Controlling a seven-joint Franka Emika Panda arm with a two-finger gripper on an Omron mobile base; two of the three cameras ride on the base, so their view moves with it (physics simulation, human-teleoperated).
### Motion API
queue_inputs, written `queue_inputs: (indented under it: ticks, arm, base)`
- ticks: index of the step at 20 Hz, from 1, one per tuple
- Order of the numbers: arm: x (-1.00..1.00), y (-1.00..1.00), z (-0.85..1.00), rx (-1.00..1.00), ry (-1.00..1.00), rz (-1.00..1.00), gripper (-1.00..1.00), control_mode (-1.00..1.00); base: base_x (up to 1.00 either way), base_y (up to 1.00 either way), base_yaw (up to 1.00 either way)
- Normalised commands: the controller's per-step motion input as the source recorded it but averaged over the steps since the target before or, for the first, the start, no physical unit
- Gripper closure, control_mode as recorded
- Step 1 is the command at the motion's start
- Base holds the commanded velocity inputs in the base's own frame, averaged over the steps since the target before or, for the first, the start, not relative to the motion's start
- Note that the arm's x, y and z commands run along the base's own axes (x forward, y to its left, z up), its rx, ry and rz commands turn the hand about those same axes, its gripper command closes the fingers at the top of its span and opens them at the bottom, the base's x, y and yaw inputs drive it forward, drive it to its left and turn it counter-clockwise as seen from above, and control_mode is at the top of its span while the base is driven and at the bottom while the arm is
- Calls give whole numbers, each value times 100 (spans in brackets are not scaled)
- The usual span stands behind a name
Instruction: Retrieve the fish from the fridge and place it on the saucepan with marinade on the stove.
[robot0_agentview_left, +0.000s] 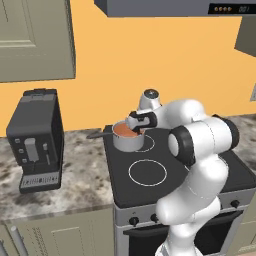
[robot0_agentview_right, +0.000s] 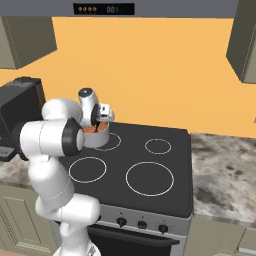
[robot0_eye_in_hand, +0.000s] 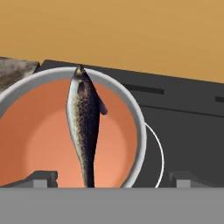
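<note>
Speckled fish (robot0_eye_in_hand: 84, 127) inside steel saucepan (robot0_eye_in_hand: 139, 131), over orange-brown marinade (robot0_eye_in_hand: 39, 135).

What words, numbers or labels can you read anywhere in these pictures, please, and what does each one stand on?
"001" or similar: pale digits on the range hood's display panel, too blurred to be sure.
Beside them, four small orange dots; lights, not text.
The same panel in the left base view: digits too small to read.
Coffee machine: buttons, no legible label.
Stove knobs: no readable markings.
Saucepan, fish: no text.
</note>
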Motion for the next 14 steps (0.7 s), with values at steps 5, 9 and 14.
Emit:
queue_inputs:
  ticks: [5, 9, 14]
  arm:
    - [51, 0, 0, 0, 3, 0, -100, -100]
    - [58, 0, -3, 0, 11, 0, -100, -100]
    - [74, 0, -27, -2, 13, 0, -100, -100]
  base:
    - [0, 0, 0]
    - [0, 0, 0]
    - [0, 0, 0]
